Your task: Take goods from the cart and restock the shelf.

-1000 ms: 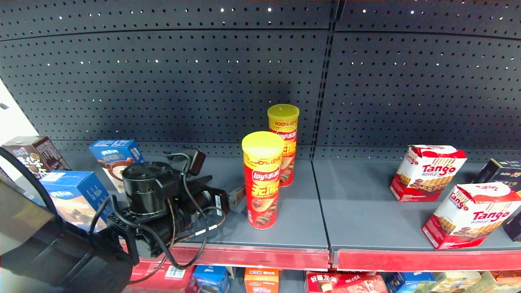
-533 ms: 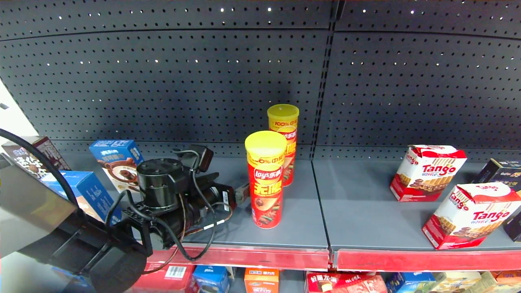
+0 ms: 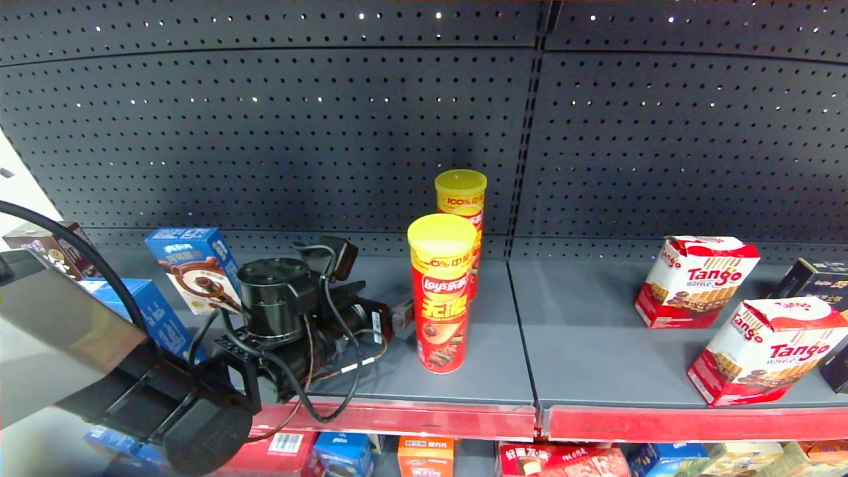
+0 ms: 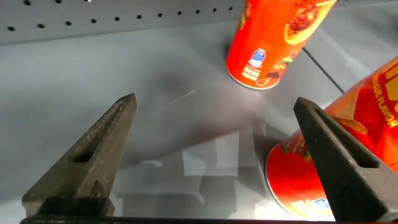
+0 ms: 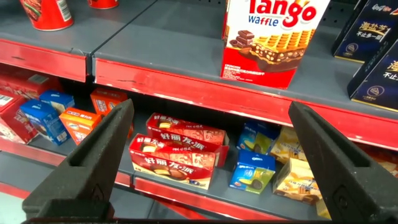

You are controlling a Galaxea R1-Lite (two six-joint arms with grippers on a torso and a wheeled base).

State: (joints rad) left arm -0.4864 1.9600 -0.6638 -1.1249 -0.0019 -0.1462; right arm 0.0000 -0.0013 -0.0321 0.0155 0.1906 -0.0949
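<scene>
The front crisp can (image 3: 440, 298) (image 4: 291, 182), a tall red cardboard cylinder with a yellow plastic lid and yellow characters down its label, stands upright near the front edge of the grey metal shelf (image 3: 583, 344). Directly behind it stands a second red can with a yellow lid (image 3: 460, 199) (image 4: 273, 43), also upright and close to the dark perforated back panel (image 3: 265, 132). The left gripper (image 3: 401, 313) (image 4: 214, 102) lies low over the shelf just to the left of the front can. Its fingers are spread wide and grip nothing, and one finger (image 4: 336, 162) sits against the can's lower side. Further left of the can are a blue carton printed with biscuits (image 3: 192, 265), a second blue carton (image 3: 152, 311) and a brown box (image 3: 50, 248). Well to the right of it stand two white-and-red wafer boxes with red lettering (image 3: 695, 281) (image 3: 768, 351) (image 5: 273, 37) and dark navy boxes (image 3: 815, 278). Below the can a red price strip (image 3: 662, 424) (image 5: 186, 84) runs along the shelf edge. Under that, a lower shelf holds flat red boxes (image 5: 180, 155) and small blue ones (image 5: 252, 168). The right gripper (image 5: 211, 106) hangs in front of that lower shelf, below and to the right of the can, with its fingers wide apart and empty.
</scene>
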